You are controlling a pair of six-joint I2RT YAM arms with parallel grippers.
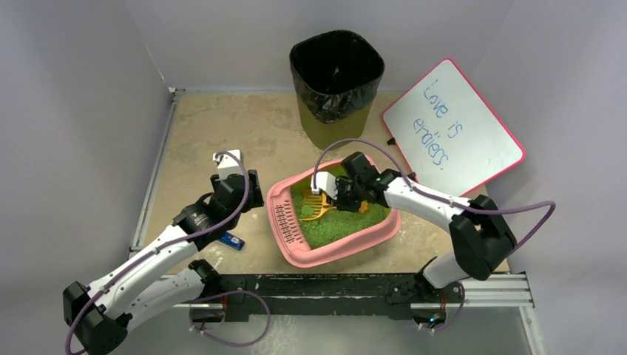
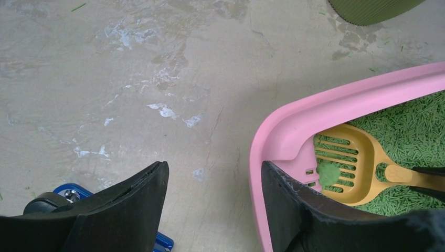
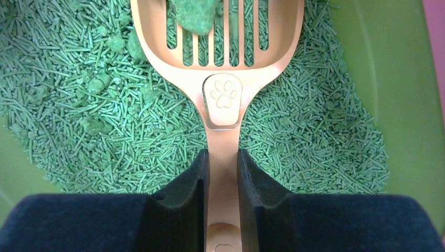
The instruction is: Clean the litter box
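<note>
Two robot arms work at a pink litter box (image 1: pixel 333 257) on a stained worktop (image 1: pixel 214 126).
From above, the box sits mid-worktop between the arms, in front of an olive bin (image 1: pixel 336 122) lined in black, a whiteboard (image 1: pixel 455 126) to the bin's right; the right hand (image 1: pixel 339 194) hangs over the green litter (image 1: pixel 347 222), the left hand (image 1: pixel 255 194) is at the box's left corner, and a small blue object (image 1: pixel 233 240) lies near it. The left wrist camera shows that hand's jaws well apart and holding nothing, the pink rim running beside one finger, though contact is hard to judge. The right wrist camera shows the right hand clamped on the handle of an orange slotted scoop (image 3: pixel 223 94), a green clump (image 3: pixel 197 16) on its slots.
</note>
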